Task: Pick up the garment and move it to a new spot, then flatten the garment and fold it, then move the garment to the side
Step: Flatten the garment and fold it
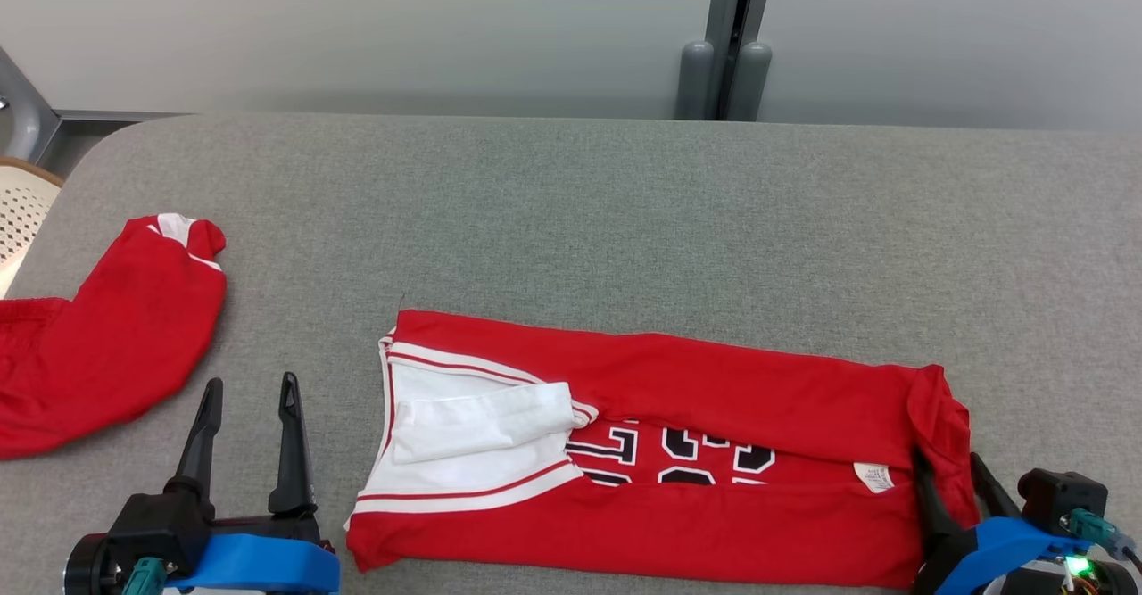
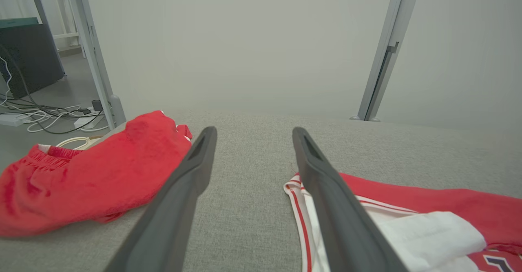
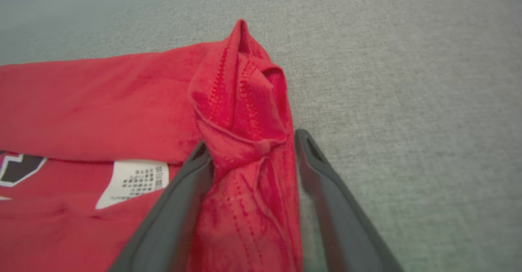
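Dark and spread wide, the right gripper (image 3: 253,141) straddles the bunched end of the red jersey (image 3: 102,100) without pinching it; the jersey lies folded lengthwise near the front edge of the grey table (image 1: 624,220). The left gripper (image 1: 250,383) stands equally released over bare surface beside the white-trimmed end. Closing on the top layer alone would likely drag the fold open.

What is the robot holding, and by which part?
Nothing is gripped. The right end effector stands open around the bunched end of the jersey; the left end effector is open, empty.
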{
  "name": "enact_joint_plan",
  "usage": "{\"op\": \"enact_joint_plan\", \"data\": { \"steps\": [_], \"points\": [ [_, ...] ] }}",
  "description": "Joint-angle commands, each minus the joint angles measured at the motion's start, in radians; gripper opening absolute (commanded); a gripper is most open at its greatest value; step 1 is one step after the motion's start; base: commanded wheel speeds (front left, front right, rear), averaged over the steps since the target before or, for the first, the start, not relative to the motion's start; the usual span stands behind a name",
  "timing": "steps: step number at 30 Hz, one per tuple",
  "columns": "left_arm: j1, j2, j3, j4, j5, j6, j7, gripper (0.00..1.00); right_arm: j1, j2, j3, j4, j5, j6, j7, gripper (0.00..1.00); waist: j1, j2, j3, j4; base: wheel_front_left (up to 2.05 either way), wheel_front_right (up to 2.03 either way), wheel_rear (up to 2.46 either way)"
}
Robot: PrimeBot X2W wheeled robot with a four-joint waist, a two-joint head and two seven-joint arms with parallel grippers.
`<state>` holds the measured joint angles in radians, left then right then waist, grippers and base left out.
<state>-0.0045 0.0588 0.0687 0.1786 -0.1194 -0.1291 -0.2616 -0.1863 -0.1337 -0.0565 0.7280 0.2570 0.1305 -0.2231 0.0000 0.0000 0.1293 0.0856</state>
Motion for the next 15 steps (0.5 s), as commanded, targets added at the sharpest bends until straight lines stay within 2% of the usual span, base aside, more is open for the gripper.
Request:
{"op": "enact_joint_plan", "data": {
  "steps": [1, 2, 3, 9, 15],
  "points": [
    [-0.018, 0.002, 0.002, 0.000, 0.005, -0.002, -0.005, 1.00, -0.002, 0.012, 0.016, 0.023, 0.013, 0.001, 0.002, 0.31, 0.0000, 0.0000, 0.002, -0.001, 0.00, 0.00, 0.00],
    [-0.019, 0.002, 0.003, 0.000, 0.005, -0.002, -0.005, 1.00, -0.004, 0.010, 0.024, 0.026, 0.019, 0.001, -0.001, 0.07, 0.0000, 0.0000, 0.003, -0.003, 0.00, 0.00, 0.00],
    [-0.020, 0.003, 0.005, -0.001, 0.005, -0.002, -0.005, 1.00, -0.007, 0.010, 0.030, 0.027, 0.027, 0.001, -0.007, 0.00, 0.0000, 0.0000, 0.004, -0.005, 0.00, 0.00, 0.00],
    [-0.023, 0.006, 0.006, 0.001, 0.004, -0.002, -0.005, 1.00, -0.041, -0.034, 0.037, 0.011, 0.060, 0.000, -0.030, 0.00, 0.0000, 0.0000, 0.006, -0.017, 0.00, 0.00, 0.00],
    [-0.022, 0.006, 0.001, 0.002, 0.004, -0.002, -0.005, 1.00, -0.055, -0.124, -0.015, 0.004, 0.073, 0.000, -0.038, 0.00, 0.0000, 0.0000, 0.004, -0.024, 0.00, 0.00, 0.00]
  ]
}}
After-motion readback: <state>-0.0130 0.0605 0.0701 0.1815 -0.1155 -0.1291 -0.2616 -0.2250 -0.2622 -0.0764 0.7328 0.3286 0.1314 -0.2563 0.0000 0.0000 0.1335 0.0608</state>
